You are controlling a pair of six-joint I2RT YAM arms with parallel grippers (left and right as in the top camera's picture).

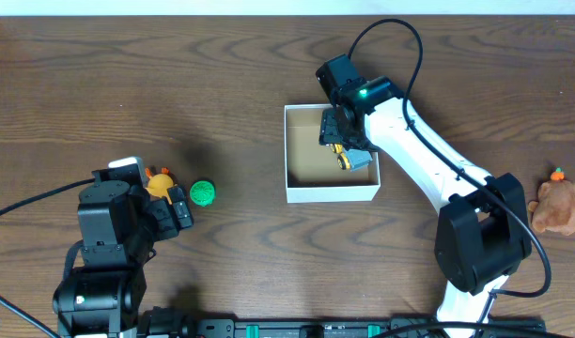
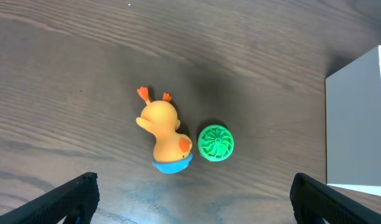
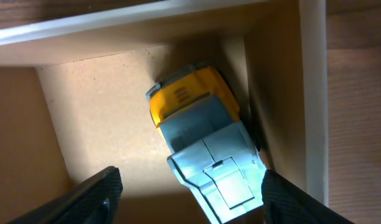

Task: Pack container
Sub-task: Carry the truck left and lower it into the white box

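The container (image 1: 331,194) is a square white box with a brown inside, at the table's middle. A yellow and grey toy truck (image 3: 203,146) lies on its floor in the right corner; it also shows in the overhead view (image 1: 348,158). My right gripper (image 3: 189,196) is open over the truck inside the box, not gripping it. An orange duck toy (image 2: 164,135) with a blue base and a green ridged ball (image 2: 215,143) lie on the table to the left. My left gripper (image 2: 190,199) is open and empty high above the table.
A brown plush toy (image 1: 556,207) with an orange piece on top lies at the far right edge. The container's white wall (image 2: 358,118) shows at the right of the left wrist view. Black cables trail from both arms.
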